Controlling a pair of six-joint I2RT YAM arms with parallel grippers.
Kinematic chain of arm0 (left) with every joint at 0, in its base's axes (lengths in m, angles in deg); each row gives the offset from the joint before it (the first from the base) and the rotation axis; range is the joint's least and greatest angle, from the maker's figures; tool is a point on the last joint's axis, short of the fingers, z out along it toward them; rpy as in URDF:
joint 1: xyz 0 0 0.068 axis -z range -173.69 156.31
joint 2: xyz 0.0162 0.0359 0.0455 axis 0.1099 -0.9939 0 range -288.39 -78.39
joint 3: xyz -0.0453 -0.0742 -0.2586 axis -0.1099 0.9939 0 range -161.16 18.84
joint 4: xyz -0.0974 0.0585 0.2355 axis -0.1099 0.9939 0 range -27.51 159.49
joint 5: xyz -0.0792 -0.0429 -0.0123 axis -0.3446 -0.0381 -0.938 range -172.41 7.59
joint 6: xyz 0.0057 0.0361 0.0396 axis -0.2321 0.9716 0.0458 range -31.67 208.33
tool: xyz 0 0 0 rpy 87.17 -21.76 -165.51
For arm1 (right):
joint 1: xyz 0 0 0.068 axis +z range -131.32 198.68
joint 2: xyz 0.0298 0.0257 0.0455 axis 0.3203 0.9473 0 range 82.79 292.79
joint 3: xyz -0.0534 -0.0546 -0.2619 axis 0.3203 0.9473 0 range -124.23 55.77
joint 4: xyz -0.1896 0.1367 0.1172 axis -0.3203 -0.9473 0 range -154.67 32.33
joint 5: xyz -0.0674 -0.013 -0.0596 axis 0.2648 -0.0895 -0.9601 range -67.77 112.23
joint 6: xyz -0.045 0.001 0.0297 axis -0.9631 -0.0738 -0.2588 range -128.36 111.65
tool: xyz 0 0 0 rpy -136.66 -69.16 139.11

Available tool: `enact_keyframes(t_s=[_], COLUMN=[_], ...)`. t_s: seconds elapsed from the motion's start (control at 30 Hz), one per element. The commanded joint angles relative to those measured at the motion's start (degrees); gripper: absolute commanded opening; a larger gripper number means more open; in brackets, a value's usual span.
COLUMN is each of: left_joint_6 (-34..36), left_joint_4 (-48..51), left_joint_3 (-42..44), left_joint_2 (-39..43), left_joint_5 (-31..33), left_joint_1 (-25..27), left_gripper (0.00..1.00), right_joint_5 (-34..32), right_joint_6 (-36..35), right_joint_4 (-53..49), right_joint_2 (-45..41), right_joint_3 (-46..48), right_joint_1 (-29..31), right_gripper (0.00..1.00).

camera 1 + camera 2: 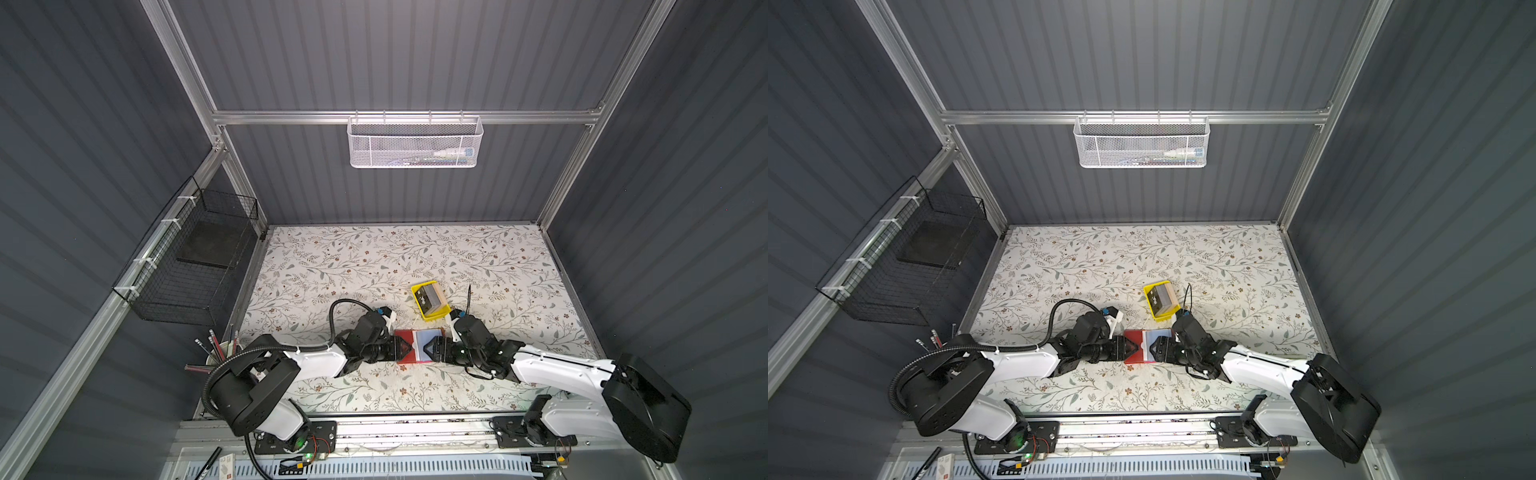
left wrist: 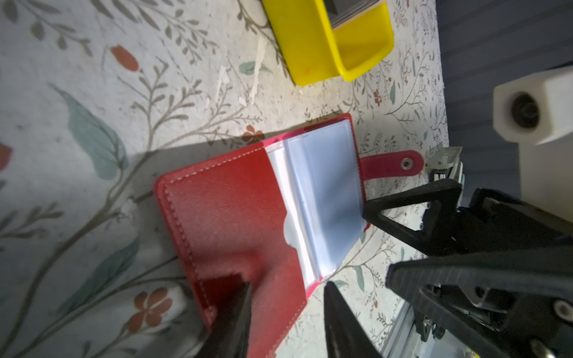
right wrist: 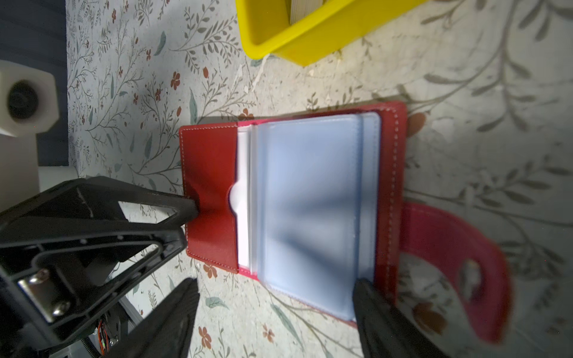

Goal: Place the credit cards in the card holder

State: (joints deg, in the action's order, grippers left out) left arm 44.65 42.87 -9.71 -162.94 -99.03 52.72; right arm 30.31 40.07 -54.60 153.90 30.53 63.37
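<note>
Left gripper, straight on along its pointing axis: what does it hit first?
The open card holder: one finger of the left gripper rests on its red cover. Beyond, the right gripper faces it; heights unclear.

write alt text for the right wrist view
An open red card holder lies on a floral table, clear pockets up. The left gripper rests a fingertip on its red flap; the open right gripper has one finger at the pockets' corner. A yellow tray sits beyond.
</note>
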Motion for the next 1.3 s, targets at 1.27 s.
enact_keyframes(t_s=[1.27], left_joint_6=[5.14], left_joint_4=[10.00], left_joint_3=[-17.94], left_joint_2=[-8.13], left_joint_5=[2.38], left_joint_1=[-4.03], left_gripper=[0.41], right_joint_5=[-4.14], right_joint_6=[-23.59], right_joint_4=[-20.07], right_joint_2=[6.42], right_joint_3=[-25.74], right_joint_1=[-16.49], right_gripper=[0.87])
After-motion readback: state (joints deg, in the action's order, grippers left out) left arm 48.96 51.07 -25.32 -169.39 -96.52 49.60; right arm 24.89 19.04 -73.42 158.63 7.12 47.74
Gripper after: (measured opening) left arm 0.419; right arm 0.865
